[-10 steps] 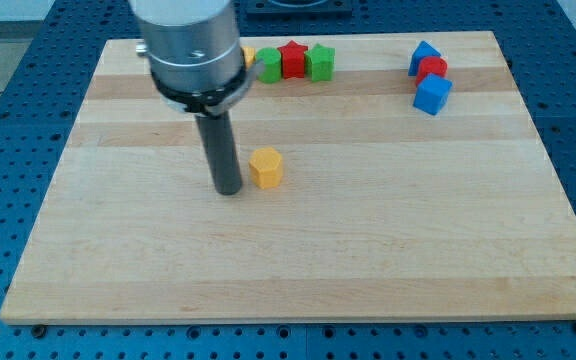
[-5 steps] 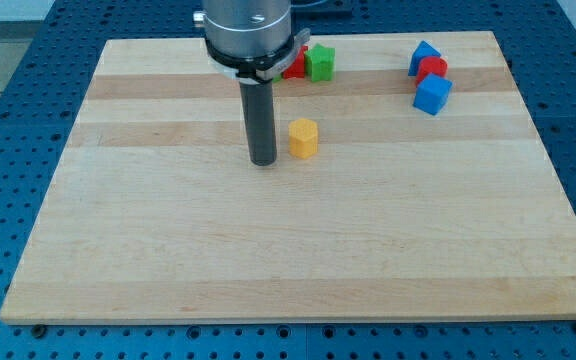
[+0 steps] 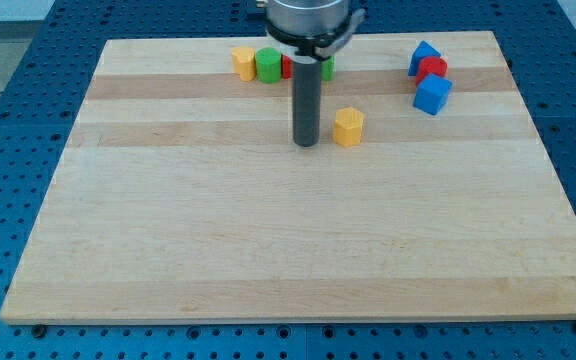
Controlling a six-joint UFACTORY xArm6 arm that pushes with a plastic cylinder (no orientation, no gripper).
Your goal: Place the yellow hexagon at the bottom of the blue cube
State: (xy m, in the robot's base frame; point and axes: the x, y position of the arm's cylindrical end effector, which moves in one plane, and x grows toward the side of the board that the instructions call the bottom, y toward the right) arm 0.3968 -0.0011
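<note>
The yellow hexagon [image 3: 348, 127] lies on the wooden board [image 3: 268, 240], above its middle. My tip [image 3: 306, 144] stands just to the view's left of it, close by or touching; I cannot tell which. The blue cube [image 3: 432, 95] sits up and to the view's right of the hexagon, about 85 px away. The rod runs straight up from the tip into the arm's grey housing [image 3: 308, 18] at the view's top.
A red block [image 3: 432, 68] and a blue block [image 3: 423, 54] sit right above the blue cube. At the view's top are a yellow block [image 3: 243, 62], a green block [image 3: 267, 65], and a red and another green block mostly hidden behind the rod.
My tip and the yellow hexagon have moved together to the view's right and slightly up, toward the blue cube. The other blocks have not moved.
</note>
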